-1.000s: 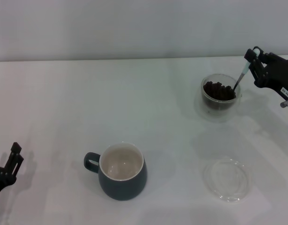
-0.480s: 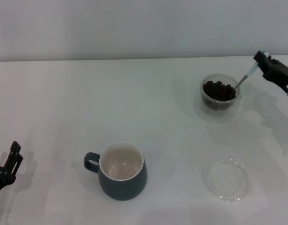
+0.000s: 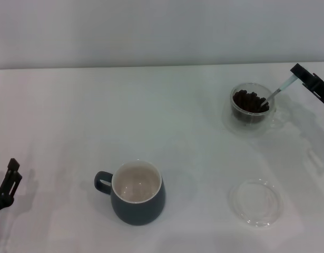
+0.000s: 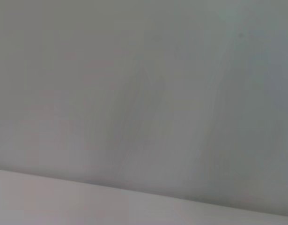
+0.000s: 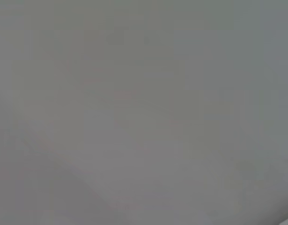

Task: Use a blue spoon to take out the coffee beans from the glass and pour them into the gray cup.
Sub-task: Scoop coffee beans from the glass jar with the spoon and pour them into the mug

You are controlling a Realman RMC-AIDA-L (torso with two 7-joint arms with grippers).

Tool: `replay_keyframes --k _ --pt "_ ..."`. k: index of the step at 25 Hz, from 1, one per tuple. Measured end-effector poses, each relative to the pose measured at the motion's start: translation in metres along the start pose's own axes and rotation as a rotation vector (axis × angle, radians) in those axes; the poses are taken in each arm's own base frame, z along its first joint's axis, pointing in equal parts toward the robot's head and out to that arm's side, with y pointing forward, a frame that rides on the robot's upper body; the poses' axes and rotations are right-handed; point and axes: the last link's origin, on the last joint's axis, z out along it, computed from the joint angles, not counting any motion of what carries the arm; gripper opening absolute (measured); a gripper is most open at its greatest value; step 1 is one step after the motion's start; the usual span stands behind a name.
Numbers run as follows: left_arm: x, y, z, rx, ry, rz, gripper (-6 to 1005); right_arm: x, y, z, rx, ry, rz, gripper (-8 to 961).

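In the head view the glass (image 3: 252,108) stands at the far right of the white table, filled with dark coffee beans (image 3: 248,100). The blue spoon (image 3: 278,91) leans low over the glass rim, its metal bowl among the beans and its pale handle running up to the right. My right gripper (image 3: 300,74) is shut on the end of that handle, at the right edge of the view. The gray cup (image 3: 136,192), cream inside and holding nothing, stands front centre with its handle to the left. My left gripper (image 3: 6,185) sits parked at the lower left edge.
A flat clear glass dish (image 3: 255,202) lies at the front right, between the glass and the table's near edge. Both wrist views show only blank grey surface. A pale wall bounds the table at the back.
My right gripper has drawn away to the right, tilting the spoon from steep to a low slant. The glass has shifted slightly right with it. My left gripper has moved a little left.
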Motion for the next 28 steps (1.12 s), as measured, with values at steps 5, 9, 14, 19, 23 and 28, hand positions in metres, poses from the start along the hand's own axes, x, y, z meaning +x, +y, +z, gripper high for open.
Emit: replay_keyframes --k 5,9,14,19,23,28 --pt "0.001 -0.001 0.0 0.001 0.002 0.004 711 0.0 -0.001 0.0 0.002 -0.001 0.062 153" --pt "0.001 -0.001 0.0 0.001 0.002 0.007 711 0.0 -0.001 -0.001 0.005 -0.006 0.101 153" --pt "0.0 -0.001 0.0 0.003 0.001 0.008 710 0.0 -0.003 -0.003 0.012 -0.015 0.155 154" --pt "0.0 -0.002 -0.002 0.007 -0.001 0.009 710 -0.002 -0.007 -0.006 0.024 -0.034 0.204 155" --pt "0.0 -0.002 -0.002 0.008 -0.002 0.011 710 -0.004 -0.009 -0.007 0.031 -0.054 0.233 155" --pt "0.0 -0.002 -0.001 0.007 -0.001 0.012 709 -0.007 -0.011 -0.009 0.038 -0.081 0.286 156"
